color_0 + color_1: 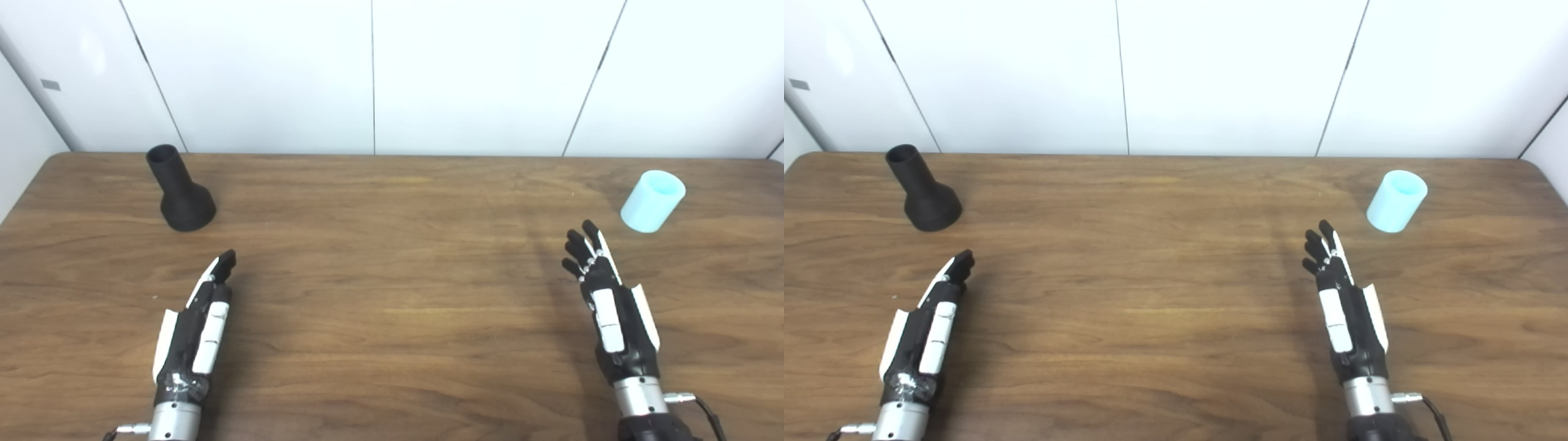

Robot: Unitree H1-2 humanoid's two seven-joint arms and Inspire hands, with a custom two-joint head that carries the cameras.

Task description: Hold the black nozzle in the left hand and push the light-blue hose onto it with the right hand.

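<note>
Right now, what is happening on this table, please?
Nothing is held yet. The black flared plastic nozzle stands at the far left of the brown wooden table, wide end down. The short light-blue hose piece stands at the far right. The left hand lies nearer than the nozzle and the right hand nearer than the hose. Both are open and touch neither part.

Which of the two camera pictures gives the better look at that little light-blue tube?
The right eye view: the light-blue hose sits further inside the picture there, standing upright on the table, its open top plainly visible. The left eye view shows the same hose nearer the right edge, just as whole, from a slightly different angle. Neither view hides it.
</note>
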